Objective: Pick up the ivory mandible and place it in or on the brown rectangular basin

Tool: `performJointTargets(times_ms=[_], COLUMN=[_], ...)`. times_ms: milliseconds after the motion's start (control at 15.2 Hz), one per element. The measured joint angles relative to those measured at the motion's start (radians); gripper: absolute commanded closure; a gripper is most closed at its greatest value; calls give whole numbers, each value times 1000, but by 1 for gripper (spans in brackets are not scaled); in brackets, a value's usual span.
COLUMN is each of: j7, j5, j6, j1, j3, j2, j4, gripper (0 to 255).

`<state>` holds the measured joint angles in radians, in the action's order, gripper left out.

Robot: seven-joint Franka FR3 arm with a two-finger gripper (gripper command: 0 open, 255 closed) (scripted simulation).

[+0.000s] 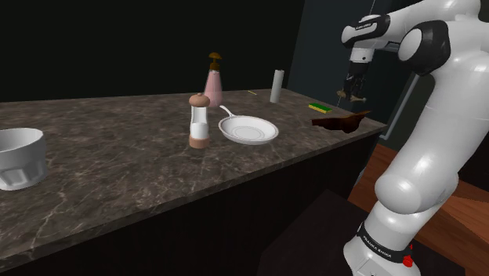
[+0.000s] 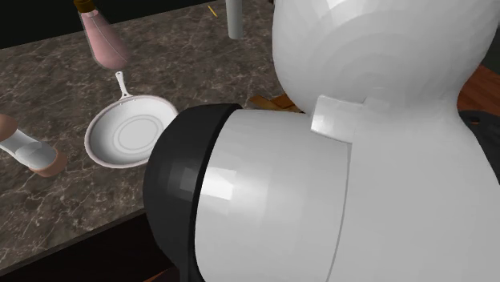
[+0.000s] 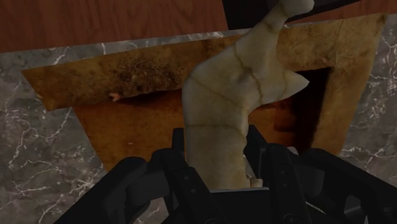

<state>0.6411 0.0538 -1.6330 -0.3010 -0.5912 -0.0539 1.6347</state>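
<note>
The dark veined counter (image 1: 117, 165) carries the brown basin (image 3: 127, 83) at its end by my stand. The pale jawbone (image 3: 232, 95) hangs off the counter, right over the basin's hollow, clamped tight in my gripper (image 3: 219, 162). I judge this the placing step. Next I should lower straight down, then let go gently.
</note>
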Motion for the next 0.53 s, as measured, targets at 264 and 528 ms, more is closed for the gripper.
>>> performJointTargets(times_ms=[264, 528], j7=[-8, -9], j5=[5, 6], j6=[-55, -107], j1=[3, 2], j3=[2, 1], j2=[9, 9], j4=[63, 115], gripper=[255, 255])
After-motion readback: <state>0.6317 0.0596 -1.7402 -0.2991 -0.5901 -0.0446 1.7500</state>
